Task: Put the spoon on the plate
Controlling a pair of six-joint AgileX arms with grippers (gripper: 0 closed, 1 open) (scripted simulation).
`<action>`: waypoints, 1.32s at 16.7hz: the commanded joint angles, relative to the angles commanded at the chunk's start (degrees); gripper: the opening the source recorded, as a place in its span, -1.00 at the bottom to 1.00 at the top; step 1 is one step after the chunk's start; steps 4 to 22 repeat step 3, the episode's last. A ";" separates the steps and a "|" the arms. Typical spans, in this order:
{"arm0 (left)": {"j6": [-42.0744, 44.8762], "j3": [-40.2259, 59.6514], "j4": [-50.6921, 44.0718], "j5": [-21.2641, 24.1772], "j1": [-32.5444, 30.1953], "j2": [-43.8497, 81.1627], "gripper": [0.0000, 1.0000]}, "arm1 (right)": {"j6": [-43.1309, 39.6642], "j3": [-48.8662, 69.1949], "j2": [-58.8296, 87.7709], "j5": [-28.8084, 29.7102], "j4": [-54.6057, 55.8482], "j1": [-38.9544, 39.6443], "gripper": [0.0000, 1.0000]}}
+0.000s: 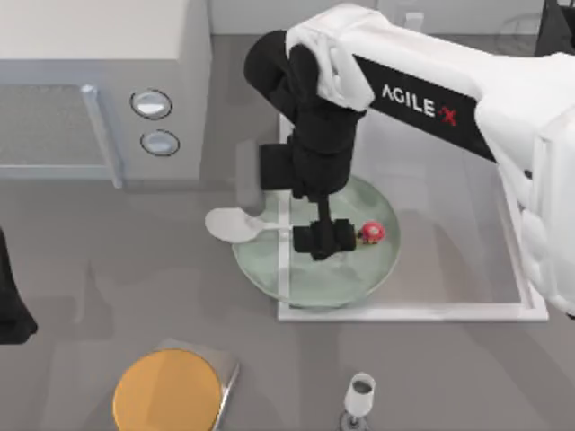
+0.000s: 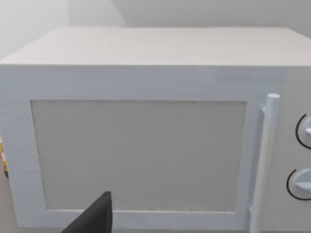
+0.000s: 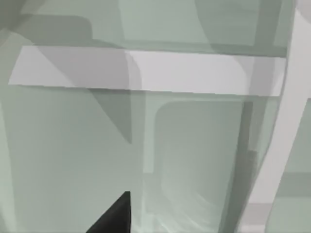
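The pale-green glass plate [image 1: 359,283] lies mid-table, partly over a white-framed tray. The white spoon [image 1: 230,224] lies level across it. Its oval bowl juts past the plate's left rim, and its red-and-white knob [image 1: 371,233] is over the plate's right half. My right gripper [image 1: 325,239] points straight down over the plate's middle, open at the spoon's thin handle between bowl and knob. In the right wrist view the plate's glass [image 3: 73,160] is very close under a dark fingertip [image 3: 116,216]. My left gripper [image 1: 11,305] is parked at the table's left edge and faces the microwave.
A grey microwave [image 1: 99,90] with two knobs fills the back left, with its door [image 2: 141,155] shut. The white tray frame [image 1: 404,312] runs under and right of the plate. An orange disc on a grey board [image 1: 171,393] and a small cup [image 1: 361,393] stand at the front.
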 joint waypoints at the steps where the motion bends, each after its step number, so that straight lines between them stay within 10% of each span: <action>1: 0.00 0.00 0.00 0.00 0.00 0.00 1.00 | 0.00 0.00 0.00 0.00 0.00 0.00 1.00; 22: 0.00 0.00 0.00 0.00 0.00 0.00 1.00 | 0.00 0.00 0.00 0.00 0.00 0.00 1.00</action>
